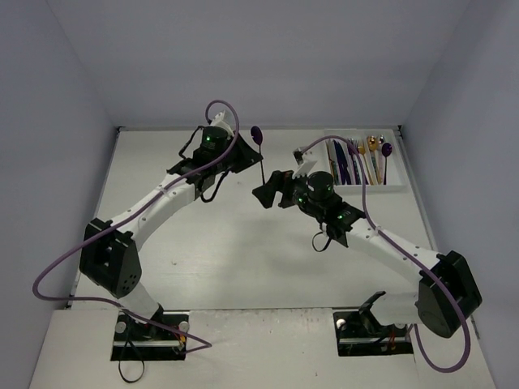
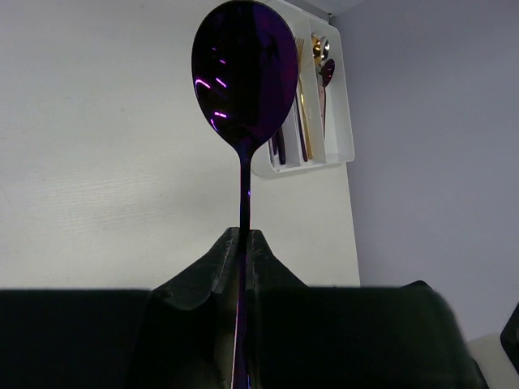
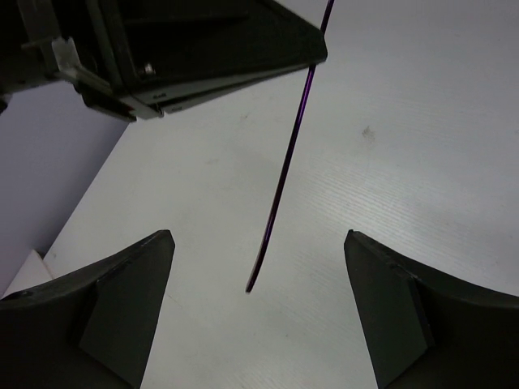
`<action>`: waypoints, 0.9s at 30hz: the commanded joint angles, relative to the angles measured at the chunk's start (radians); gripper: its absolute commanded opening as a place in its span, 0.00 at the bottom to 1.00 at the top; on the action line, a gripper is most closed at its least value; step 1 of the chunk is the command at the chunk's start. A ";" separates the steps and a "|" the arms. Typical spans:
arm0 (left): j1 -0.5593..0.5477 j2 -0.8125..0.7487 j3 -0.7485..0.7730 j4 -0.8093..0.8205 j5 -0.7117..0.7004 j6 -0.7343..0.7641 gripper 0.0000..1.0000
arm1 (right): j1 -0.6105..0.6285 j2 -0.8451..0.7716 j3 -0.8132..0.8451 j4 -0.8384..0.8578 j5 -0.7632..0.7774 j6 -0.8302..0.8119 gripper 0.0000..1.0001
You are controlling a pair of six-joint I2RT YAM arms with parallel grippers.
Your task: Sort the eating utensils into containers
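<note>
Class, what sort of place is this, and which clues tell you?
Probably a robot lab bench, not a kitchen: a left arm and right arm bolted to a white table, plain grey walls around it, a cutlery tray in one corner.

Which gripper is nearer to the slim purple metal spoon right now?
Left. The left gripper is shut on the handle of the purple spoon. The right gripper is open, straddling the handle's free tip without touching it.

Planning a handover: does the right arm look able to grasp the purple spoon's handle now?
Likely yes: the right pincer is open, and the purple spoon's free handle end hangs between its fingers, nothing blocking.
</note>
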 commanded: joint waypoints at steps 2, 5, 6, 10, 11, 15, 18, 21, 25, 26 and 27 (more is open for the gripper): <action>-0.036 -0.079 -0.009 0.116 -0.048 -0.036 0.00 | 0.011 0.035 0.063 0.122 0.047 0.022 0.74; -0.056 -0.094 -0.017 0.117 -0.072 -0.028 0.00 | 0.010 0.050 0.065 0.135 0.051 0.034 0.66; -0.064 -0.098 -0.017 0.115 -0.086 -0.022 0.00 | 0.011 0.054 0.064 0.140 0.051 0.037 0.62; -0.084 -0.105 -0.018 0.111 -0.116 -0.008 0.00 | 0.011 0.057 0.058 0.142 0.064 0.046 0.40; -0.088 -0.105 -0.015 0.110 -0.124 -0.002 0.00 | 0.011 0.058 0.054 0.142 0.069 0.048 0.34; -0.113 -0.100 0.000 0.085 -0.153 0.030 0.00 | 0.011 0.060 0.048 0.139 0.073 0.049 0.07; -0.127 -0.105 0.008 0.069 -0.185 0.064 0.00 | 0.011 0.054 0.041 0.127 0.087 0.047 0.00; -0.141 -0.108 0.014 0.053 -0.215 0.107 0.00 | 0.008 0.047 0.037 0.111 0.104 0.036 0.00; -0.163 -0.122 0.006 0.016 -0.277 0.191 0.11 | -0.009 0.046 0.048 0.073 0.109 0.013 0.00; -0.166 -0.126 0.000 0.009 -0.297 0.212 0.27 | -0.014 0.045 0.050 0.062 0.108 0.009 0.00; -0.167 -0.136 -0.008 0.000 -0.305 0.224 0.42 | -0.030 0.046 0.050 0.052 0.106 0.005 0.00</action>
